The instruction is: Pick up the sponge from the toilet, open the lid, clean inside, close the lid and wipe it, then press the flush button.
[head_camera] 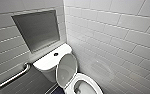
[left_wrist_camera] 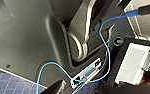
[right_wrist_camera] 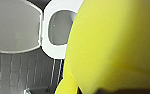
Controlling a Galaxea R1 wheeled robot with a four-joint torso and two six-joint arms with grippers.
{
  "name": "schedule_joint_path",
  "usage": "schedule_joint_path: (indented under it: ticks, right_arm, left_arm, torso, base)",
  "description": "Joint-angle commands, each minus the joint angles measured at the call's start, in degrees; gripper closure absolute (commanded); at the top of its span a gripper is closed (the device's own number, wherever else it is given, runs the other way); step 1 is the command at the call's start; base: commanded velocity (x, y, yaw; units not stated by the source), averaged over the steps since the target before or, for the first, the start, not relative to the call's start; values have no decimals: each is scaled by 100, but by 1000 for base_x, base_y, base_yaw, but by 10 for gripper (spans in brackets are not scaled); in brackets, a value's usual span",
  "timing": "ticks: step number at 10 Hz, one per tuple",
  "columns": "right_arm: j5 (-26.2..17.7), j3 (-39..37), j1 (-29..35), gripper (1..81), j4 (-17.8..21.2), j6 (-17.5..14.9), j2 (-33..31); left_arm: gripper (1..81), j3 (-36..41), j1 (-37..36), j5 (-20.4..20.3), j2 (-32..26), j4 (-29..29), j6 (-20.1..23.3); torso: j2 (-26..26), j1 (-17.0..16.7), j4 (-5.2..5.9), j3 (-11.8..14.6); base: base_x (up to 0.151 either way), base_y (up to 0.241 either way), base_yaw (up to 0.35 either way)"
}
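Grab bar (head_camera: pixel 13 76) runs off the left edge. Next is the toilet (head_camera: pixel 47 62) with its flush button (head_camera: pixel 56 54), then the lid (head_camera: pixel 66 68) standing up, and the bowl rim (head_camera: pixel 89 77) chopped by the bottom edge. The sponge (right_wrist_camera: pixel 116 45) hangs above the open bowl, hiding the right gripper's jaws, which look clamped on it. Left gripper's jaws: can't tell.

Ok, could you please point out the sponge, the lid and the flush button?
sponge (right_wrist_camera: pixel 116 42): right wrist view, on its wide yellow face.
lid (head_camera: pixel 66 68): head view, middle of its raised underside.
flush button (head_camera: pixel 56 54): head view, on its centre.
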Motion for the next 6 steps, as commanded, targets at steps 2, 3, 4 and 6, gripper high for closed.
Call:
schedule_joint_path:
  ticks: [2,3,4,6]
  right_arm:
    - [-1064,-350,1372,811,-69,394,224]
    - [-1127,-430,1504,811,-69,395,331]
    - [-1127,-578,1636,811,-77,395,409]
    - [-1303,-790,1962,811,-60,474,542]
  left_arm:
    - [10,-528,-79,-250,252,-1174,704]
    - [10,-696,-88,-260,377,-1156,712]
    - [10,-888,-123,-260,508,-1147,704]
    - [10,-1074,-140,-260,623,-1174,704]
  torso:
    - [0,0,0,0]
    - [0,0,0,0]
    - [2,0,0,0]
    - [2,0,0,0]
  base:
    - [0,0,0]
    - [0,0,0]
    - [0,0,0]
    - [0,0,0]
